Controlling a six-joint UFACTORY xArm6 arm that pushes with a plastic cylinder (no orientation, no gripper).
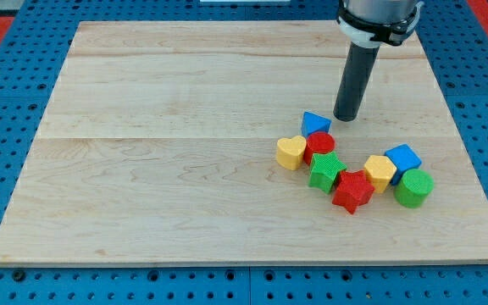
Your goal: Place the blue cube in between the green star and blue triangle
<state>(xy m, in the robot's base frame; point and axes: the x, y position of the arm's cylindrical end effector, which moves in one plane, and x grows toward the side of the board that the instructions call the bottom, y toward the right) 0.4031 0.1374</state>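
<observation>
One red star [352, 191] sits nearest among eight blocks; my tip [346, 117] is beside one blue triangle [314, 124], grasping nothing.

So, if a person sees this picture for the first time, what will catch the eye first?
First the dark rod coming down from the view's top right, my tip just right of the blue triangle. Then the tight cluster of bright blocks at the lower right of the wooden board: yellow heart, green star, red star, blue cube.
</observation>
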